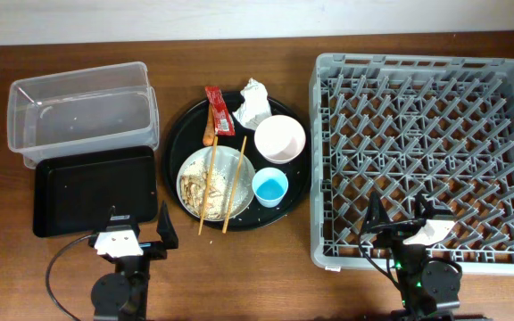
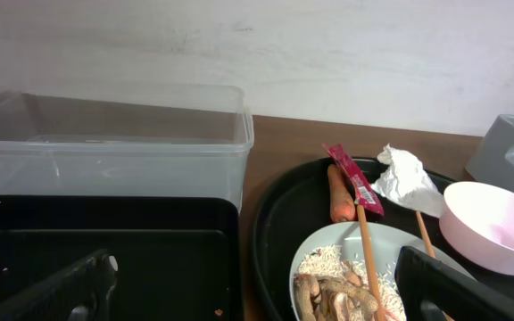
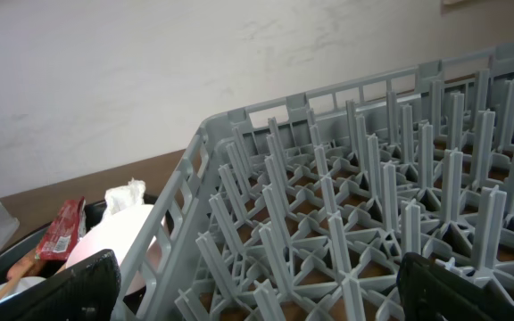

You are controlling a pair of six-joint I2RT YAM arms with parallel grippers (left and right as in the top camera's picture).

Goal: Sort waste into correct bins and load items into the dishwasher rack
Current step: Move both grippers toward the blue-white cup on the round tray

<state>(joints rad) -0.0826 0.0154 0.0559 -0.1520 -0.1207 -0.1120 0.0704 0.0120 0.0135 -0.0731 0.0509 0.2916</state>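
I see both claws spread apart: left claw (image 1: 138,221) at the shallow black rectangular tray's (image 1: 87,192) near edge, right claw (image 1: 402,216) over the near edge of the large grey plastic pegged rack (image 1: 418,62). The red snack wrapper (image 1: 216,109) and crumpled white napkin (image 1: 253,102) lie on the round black tray (image 1: 186,134), mid-worktop (image 1: 239,53).

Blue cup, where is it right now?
In the overhead view, the light-blue cup sits on the round black tray mid-table, just right of the plate, with the white bowl behind it.
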